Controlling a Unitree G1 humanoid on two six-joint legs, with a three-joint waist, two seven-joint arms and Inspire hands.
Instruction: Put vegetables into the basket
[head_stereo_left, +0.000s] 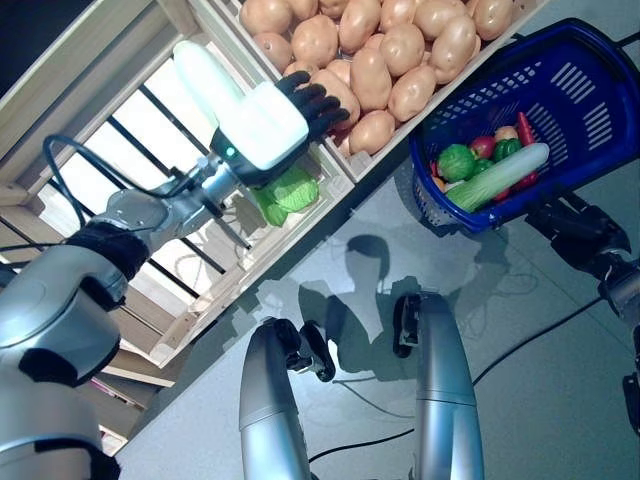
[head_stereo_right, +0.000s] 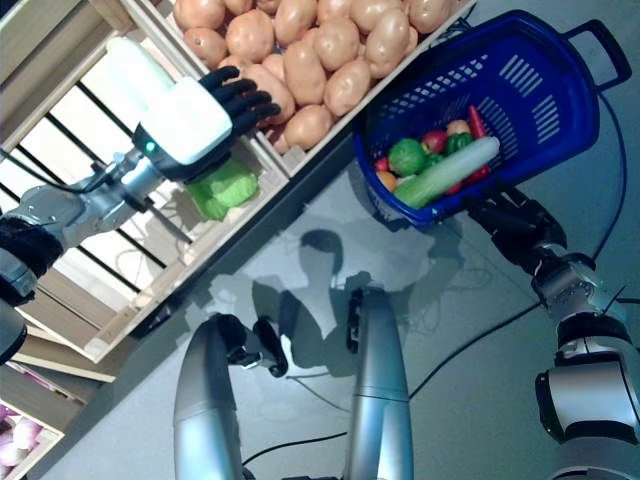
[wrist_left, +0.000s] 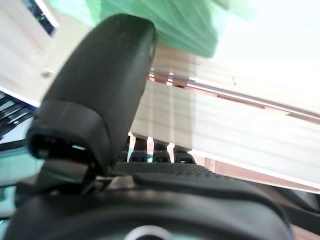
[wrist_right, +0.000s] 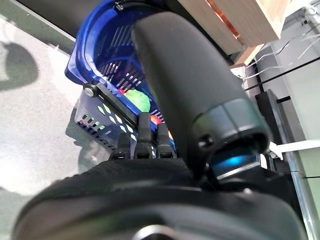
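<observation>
My left hand reaches over the near edge of a heap of potatoes in a wooden crate, fingers stretched out and holding nothing. Just below its white-covered wrist lies the green leafy end of a long white-stalked vegetable in the neighbouring compartment; in the left wrist view it shows as a green patch past the thumb. My right hand is at the rim of the blue basket, with its fingers spread. Inside the basket lie a long pale green-white vegetable, a round green one and red ones.
The wooden stand with slatted compartments runs across the upper left, and the basket is close beside its potato end. Grey floor spreads below.
</observation>
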